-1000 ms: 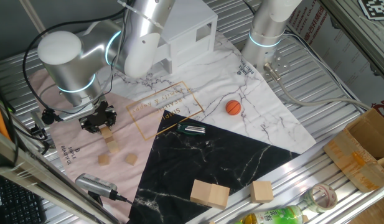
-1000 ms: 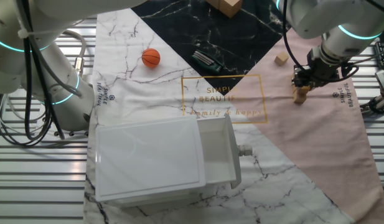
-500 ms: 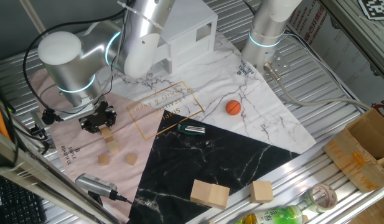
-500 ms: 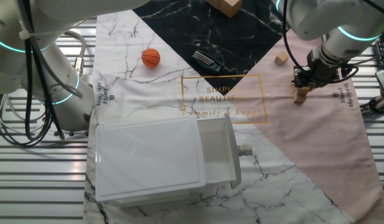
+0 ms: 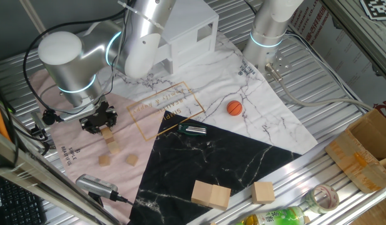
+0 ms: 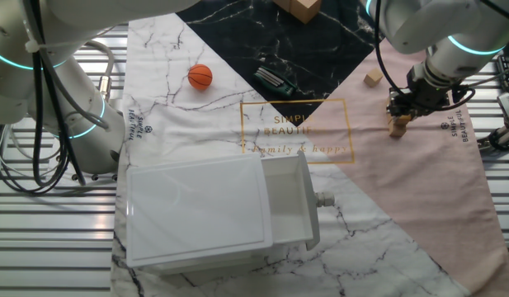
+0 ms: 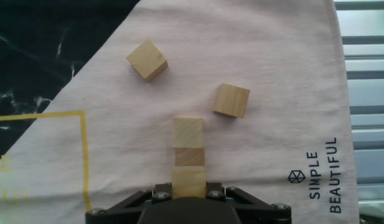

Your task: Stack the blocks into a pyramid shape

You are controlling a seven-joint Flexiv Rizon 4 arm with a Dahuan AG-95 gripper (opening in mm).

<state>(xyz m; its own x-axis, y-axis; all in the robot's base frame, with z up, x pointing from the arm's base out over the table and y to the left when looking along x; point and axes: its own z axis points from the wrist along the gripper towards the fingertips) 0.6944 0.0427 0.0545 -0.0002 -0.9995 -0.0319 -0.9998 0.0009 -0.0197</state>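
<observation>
Wooden blocks on the pink cloth (image 7: 285, 74), gripper (image 7: 188, 190) low over them.
Its fingers seem to clasp the nearest block (image 7: 188, 181), in line with two more (image 7: 188, 132); two other blocks (image 7: 147, 60) lie apart beyond.

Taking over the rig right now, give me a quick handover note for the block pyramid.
Gripper: low over the pink cloth, fingers either side of the near cube; clamped or released, cannot tell.
Blocks: the next cube lies in line just ahead. A shaded face between them may be another cube or a side face. Two loose cubes lie further out.
Done: no finished pyramid visible.
Left: find any unseen blocks, then stack the upper rows.
</observation>
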